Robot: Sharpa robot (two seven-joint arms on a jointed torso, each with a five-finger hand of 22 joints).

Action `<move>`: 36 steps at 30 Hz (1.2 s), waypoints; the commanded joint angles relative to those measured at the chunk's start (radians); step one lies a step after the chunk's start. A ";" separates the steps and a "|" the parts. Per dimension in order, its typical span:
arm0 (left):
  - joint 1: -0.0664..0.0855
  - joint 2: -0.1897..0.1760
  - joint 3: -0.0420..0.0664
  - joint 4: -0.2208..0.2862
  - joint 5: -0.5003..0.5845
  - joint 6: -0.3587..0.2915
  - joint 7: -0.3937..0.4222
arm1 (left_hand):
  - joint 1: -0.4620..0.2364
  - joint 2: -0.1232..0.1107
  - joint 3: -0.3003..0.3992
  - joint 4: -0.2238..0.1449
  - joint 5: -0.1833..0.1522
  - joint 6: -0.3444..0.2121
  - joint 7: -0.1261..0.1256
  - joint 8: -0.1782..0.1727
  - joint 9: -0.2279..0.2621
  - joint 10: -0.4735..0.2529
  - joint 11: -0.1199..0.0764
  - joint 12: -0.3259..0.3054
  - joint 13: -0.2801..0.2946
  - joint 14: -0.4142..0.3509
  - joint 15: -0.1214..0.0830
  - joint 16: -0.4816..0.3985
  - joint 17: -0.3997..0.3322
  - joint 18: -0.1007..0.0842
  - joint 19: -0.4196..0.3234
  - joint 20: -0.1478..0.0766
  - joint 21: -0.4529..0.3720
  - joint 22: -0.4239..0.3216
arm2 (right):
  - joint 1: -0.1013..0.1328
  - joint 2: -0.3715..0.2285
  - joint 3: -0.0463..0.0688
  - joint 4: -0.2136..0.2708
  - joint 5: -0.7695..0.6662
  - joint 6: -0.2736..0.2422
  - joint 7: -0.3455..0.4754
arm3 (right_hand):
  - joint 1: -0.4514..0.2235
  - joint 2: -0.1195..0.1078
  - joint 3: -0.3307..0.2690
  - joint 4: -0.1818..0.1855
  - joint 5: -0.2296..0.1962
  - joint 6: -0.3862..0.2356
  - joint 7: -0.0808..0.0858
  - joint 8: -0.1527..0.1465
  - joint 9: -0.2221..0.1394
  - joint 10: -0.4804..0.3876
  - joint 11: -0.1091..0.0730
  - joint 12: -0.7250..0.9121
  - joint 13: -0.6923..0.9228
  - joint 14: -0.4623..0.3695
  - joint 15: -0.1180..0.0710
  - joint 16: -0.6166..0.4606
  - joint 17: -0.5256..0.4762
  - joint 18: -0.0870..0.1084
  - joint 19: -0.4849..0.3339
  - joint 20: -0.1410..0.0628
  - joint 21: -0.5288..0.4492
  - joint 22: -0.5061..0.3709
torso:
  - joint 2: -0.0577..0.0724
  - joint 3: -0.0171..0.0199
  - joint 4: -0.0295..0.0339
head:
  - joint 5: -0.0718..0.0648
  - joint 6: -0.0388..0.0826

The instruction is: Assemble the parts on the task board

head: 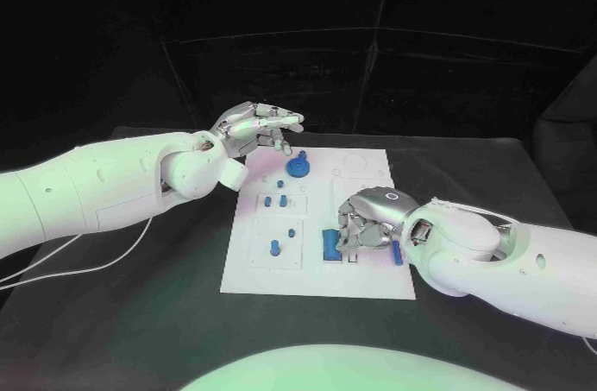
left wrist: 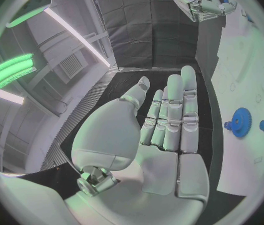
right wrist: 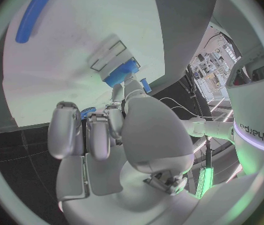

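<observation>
Task board (head: 361, 280) sits mid-frame in your head view on the black table (head: 498, 167). Left hand (head: 255, 123) hovers at the board's upper-left corner, fingers spread, holding nothing; blue gear (head: 298, 165) stands just below-right of it. Right hand (head: 368, 218) is down over the board's lower-right area, fingers curled by a blue block (head: 331, 243); you can't tell whether it's gripping anything. Long blue bar (head: 397, 252) lies at the board's right edge, beside that hand.

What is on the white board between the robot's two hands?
In the head view, between the left hand and the right hand, the task board carries a round blue gear and small blue pegs.
</observation>
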 commanded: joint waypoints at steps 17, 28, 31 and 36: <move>0.001 -0.005 0.000 0.010 -0.004 -0.003 0.028 | 0.007 0.010 -0.005 -0.003 0.001 -0.009 0.001 0.002 -0.001 -0.008 0.001 0.010 -0.001 -0.005 -0.001 0.002 -0.002 0.004 0.007 0.002 -0.006 -0.002 | 0.002 -0.303 -0.001 0.120 0.271 -0.139 -0.034 | 0.010 0.083 -0.118 0.089 0.115 -0.055 0.102 -0.355 -0.204 -0.062 0.091 -0.054 -0.068 0.085 0.071 -0.021 0.184 -0.008 -0.010 0.066 -0.010 -0.014 | -0.008 -0.0056 -0.0097 | -0.048 0.025; 0.001 -0.004 0.000 0.011 -0.004 0.003 0.024 | 0.007 0.010 -0.005 -0.003 0.001 -0.009 0.001 0.002 -0.001 -0.008 0.001 0.010 -0.001 -0.005 -0.001 0.002 -0.002 0.004 0.007 0.002 -0.006 -0.002 | -0.048 -0.317 -0.002 0.106 0.231 -0.082 -0.148 | -0.019 0.068 -0.167 0.128 0.133 -0.028 0.096 -0.372 -0.218 -0.065 0.086 -0.059 -0.072 0.085 0.066 -0.022 0.182 -0.007 -0.011 0.061 -0.011 -0.016 | -0.008 -0.0045 -0.0132 | -0.065 0.033; 0.000 -0.004 -0.001 0.012 -0.004 0.005 0.024 | 0.007 0.010 -0.005 -0.003 0.001 -0.009 0.001 0.002 -0.001 -0.008 0.001 0.010 -0.001 -0.005 -0.001 0.002 -0.002 0.004 0.007 0.002 -0.006 -0.002 | -0.065 -0.302 -0.002 0.099 0.218 -0.082 -0.156 | -0.018 0.066 -0.171 0.130 0.138 -0.031 0.097 -0.376 -0.220 -0.068 0.086 -0.062 -0.076 0.084 0.067 -0.024 0.180 -0.006 -0.012 0.061 -0.014 -0.019 | -0.007 -0.0032 -0.0101 | -0.069 0.034; -0.001 -0.004 -0.001 0.011 -0.004 0.006 0.023 | 0.007 0.010 -0.005 -0.003 0.001 -0.009 0.001 0.002 -0.001 -0.008 0.001 0.010 -0.001 -0.005 -0.001 0.002 -0.002 0.004 0.007 0.002 -0.006 -0.002 | -0.103 -0.280 -0.002 0.092 0.169 -0.111 -0.178 | -0.015 0.063 -0.179 0.134 0.153 -0.030 0.098 -0.377 -0.222 -0.073 0.087 -0.064 -0.079 0.083 0.067 -0.028 0.175 -0.005 -0.016 0.062 -0.019 -0.028 | -0.006 -0.0033 -0.0094 | -0.068 0.035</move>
